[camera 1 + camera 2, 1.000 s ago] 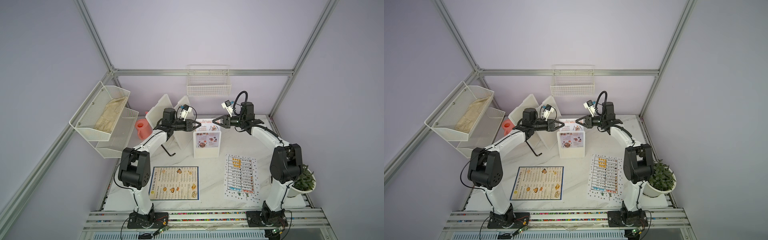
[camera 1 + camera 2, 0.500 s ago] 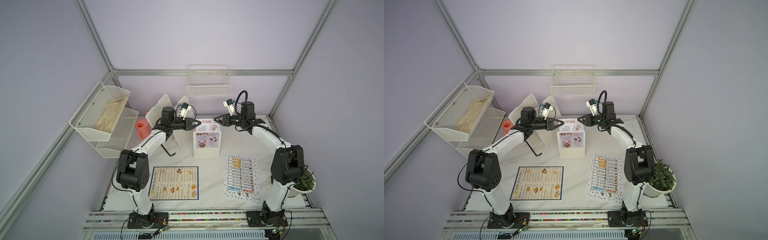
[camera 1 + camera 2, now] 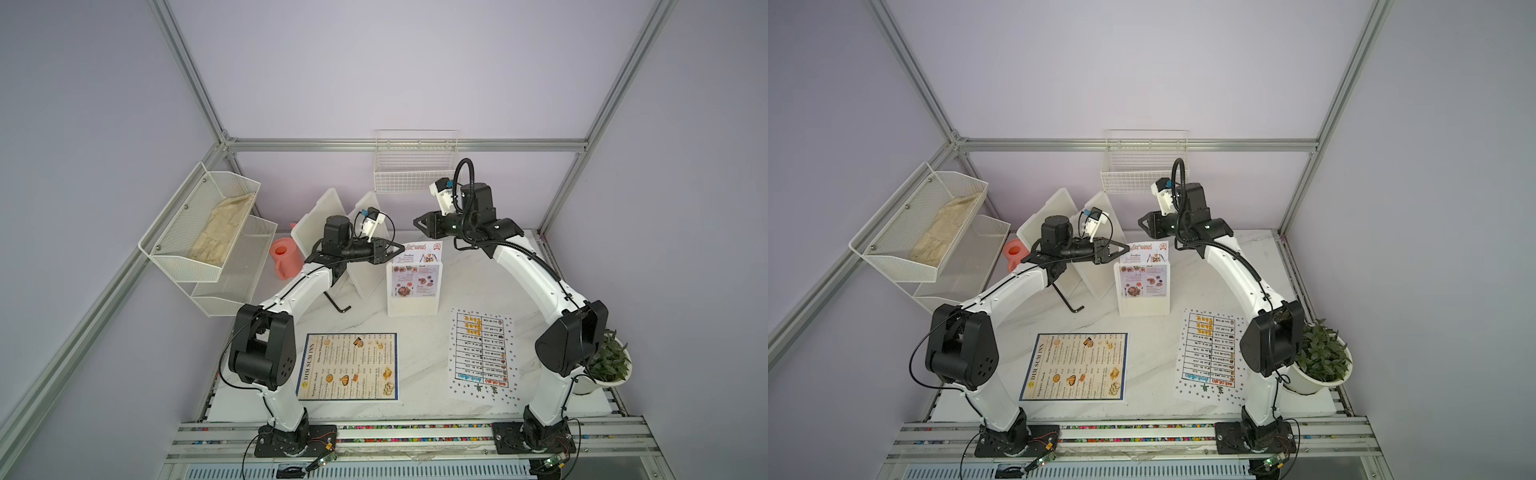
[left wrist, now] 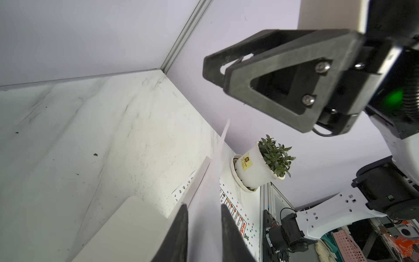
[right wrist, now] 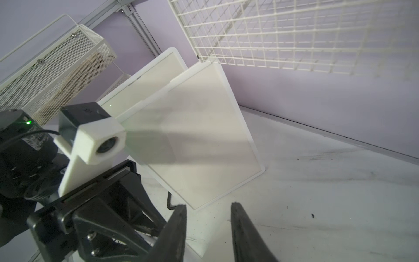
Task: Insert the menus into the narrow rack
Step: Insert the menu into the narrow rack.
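Dim sum menu (image 3: 349, 365): flat and face up on the table (image 3: 419, 361) by my left arm, not yet racked.
Left gripper (image 3: 400, 248): level with the photo card's upper left edge. My wrist view shows the fingers (image 4: 176, 236) parted on either side of the sheet, loose rather than pinching, most likely to keep it upright.
Photo card (image 3: 419, 253): standing in the rack, its top strip free above the rim.
Rack (image 3: 413, 307): upright mid-table between my arms, so either can reach it.
Right gripper (image 3: 415, 222): raised near the card's top and apart from it, jaws released, holding nothing.
Dotted menu (image 3: 480, 353): flat by my right arm, face up.
Progress: by my reckoning, one of three is in.
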Robot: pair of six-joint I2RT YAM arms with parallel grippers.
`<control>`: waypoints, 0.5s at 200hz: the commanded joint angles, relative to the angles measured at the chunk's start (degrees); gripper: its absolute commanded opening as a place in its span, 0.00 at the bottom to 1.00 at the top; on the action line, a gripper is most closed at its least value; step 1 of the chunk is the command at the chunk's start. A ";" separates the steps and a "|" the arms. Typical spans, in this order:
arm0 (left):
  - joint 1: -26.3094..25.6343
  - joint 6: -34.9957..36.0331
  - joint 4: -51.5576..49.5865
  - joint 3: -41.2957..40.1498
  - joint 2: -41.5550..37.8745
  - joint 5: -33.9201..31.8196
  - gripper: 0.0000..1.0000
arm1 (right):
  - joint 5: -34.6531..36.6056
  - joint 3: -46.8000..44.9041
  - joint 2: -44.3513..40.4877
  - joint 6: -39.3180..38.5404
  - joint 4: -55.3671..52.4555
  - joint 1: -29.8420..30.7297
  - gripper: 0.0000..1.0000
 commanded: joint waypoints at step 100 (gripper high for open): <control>-0.13 -0.35 2.68 -2.12 -3.53 -0.13 0.29 | 6.02 1.18 2.03 -1.85 -10.50 4.04 0.35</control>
